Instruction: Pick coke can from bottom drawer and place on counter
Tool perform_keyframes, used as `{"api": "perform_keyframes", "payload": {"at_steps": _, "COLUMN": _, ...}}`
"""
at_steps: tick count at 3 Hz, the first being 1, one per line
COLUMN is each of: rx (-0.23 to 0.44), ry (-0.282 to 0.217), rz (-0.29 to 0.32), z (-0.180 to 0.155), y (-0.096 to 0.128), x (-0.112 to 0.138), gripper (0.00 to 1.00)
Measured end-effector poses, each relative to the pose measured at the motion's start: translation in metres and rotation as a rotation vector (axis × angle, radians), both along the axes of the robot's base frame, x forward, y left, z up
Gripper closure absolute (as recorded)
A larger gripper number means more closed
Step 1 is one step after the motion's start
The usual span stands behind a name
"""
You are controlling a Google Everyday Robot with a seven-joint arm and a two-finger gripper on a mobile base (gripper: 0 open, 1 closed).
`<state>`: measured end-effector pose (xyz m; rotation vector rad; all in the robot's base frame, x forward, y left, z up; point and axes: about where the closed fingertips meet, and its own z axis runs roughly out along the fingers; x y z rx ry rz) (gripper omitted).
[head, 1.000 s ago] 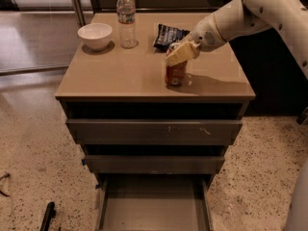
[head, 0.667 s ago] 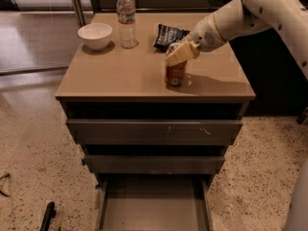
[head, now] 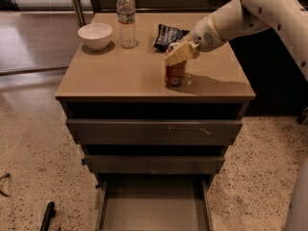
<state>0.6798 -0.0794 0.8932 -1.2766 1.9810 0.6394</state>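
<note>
The can [head: 175,75] stands upright on the table [head: 120,76], right of the middle and nearer the front edge than the back. The gripper [head: 180,55] sits right over the top of the can. Its pale jaws seem to be opening around the can's upper rim, though they cover the top and the contact itself is hard to make out. The white arm [head: 231,20] reaches in from beyond the right edge of the table, sloping down toward the can.

Near the back left corner sits a white bowl [head: 95,35]. Just to its right, by the back edge, a clear water bottle [head: 126,18] stands upright. A dark snack bag [head: 167,35] lies toward the back edge, right of the middle, just behind the gripper and apart from the can.

Below the table top, the top drawer [head: 154,130] and the middle drawer [head: 154,163] each stick out a little. The bottom drawer [head: 154,211] is pulled out the furthest, showing its flat grey floor. A dark object [head: 47,215] lies on the speckled ground to the left of it.
</note>
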Motion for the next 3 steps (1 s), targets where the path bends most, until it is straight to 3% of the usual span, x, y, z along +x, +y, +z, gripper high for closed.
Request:
{"api": "perform_keyframes", "payload": {"at_steps": 1, "rx": 0.000, "ry": 0.000, "rz": 0.000, "z": 0.0000, "y": 0.0000, "x": 0.0000, "gripper": 0.12}}
{"api": "perform_keyframes", "payload": {"at_steps": 2, "rx": 0.000, "ry": 0.000, "rz": 0.000, "z": 0.0000, "y": 0.0001, "x": 0.0000, "gripper": 0.00}}
{"api": "perform_keyframes", "payload": {"at_steps": 3, "rx": 0.000, "ry": 0.000, "rz": 0.000, "z": 0.0000, "y": 0.0001, "x": 0.0000, "gripper": 0.00}}
